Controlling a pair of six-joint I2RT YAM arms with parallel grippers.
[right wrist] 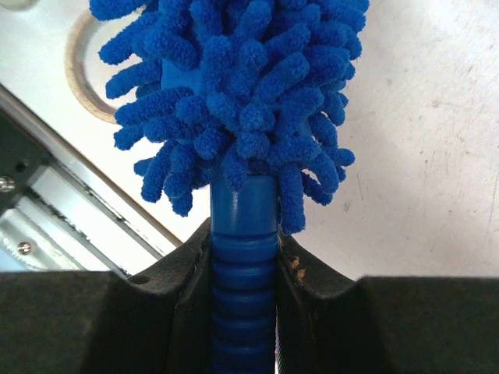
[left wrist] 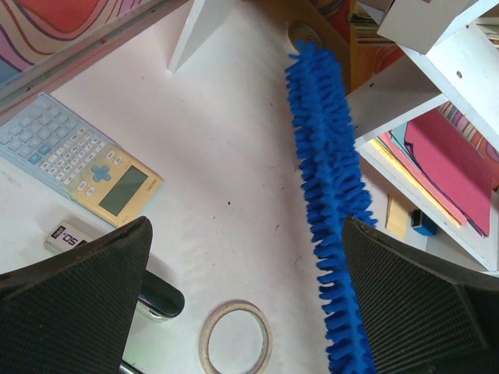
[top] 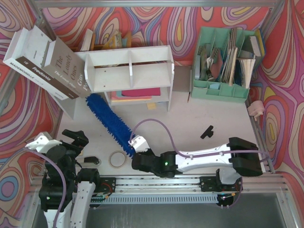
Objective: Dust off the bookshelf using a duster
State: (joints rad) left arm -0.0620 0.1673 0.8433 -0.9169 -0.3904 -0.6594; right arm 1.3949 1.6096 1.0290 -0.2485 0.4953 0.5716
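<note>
Right, duster first: it lies diagonally in front of the bookshelf, fluffy tip just beside the shelf's left front corner, handle end pointing away from the shelf toward the arm bases. I can't tell if the tip touches the shelf wall, or if the head rests on the bench.

Right hand is clamped on the ribbed blue handle, right below where the shaggy pile starts. Left hand is wide open and holds nothing, well off to the left front of the bookshelf.

Handling, my read:
- Light. The microfibre pile is soft and will squash against edges rather than push back.
- The thin plastic handle probably flexes, and the long head means tip wobble on fast moves.
- The ribs should resist slip. Gripping close to the head, as now, gives the best control, so no regrip is needed.

Around the bookshelf:
- Coloured folders on its lower shelf.
- Both upper compartments look bare.
- Leaning books against its left side; a sweep there could knock them.
- Green file organizer to its right.
- Tape roll well in front, just beside the handle end.
- Calculator at front left, in the left wrist view only.
</note>
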